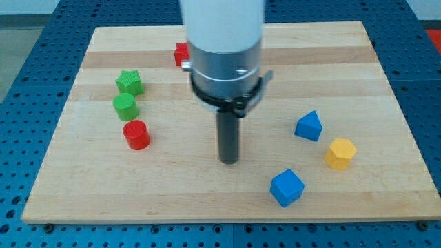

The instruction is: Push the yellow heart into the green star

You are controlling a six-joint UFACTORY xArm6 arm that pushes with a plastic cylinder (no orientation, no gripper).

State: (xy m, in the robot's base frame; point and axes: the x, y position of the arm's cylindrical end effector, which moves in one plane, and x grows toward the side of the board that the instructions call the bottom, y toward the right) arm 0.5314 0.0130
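Note:
The green star (129,83) lies at the view's left on the wooden board (372,62). The only yellow block (340,152) in view lies at the right and looks six-sided; I cannot make out a heart shape. My tip (229,161) rests on the board near the middle, well left of the yellow block and far right of and below the green star. It touches no block. The arm's wide body hides part of the board's top middle.
A green round block (125,106) and a red cylinder (136,134) lie just below the green star. A red block (181,54) shows partly behind the arm at the top. A blue wedge-like block (309,126) and a blue cube (286,187) lie at the right.

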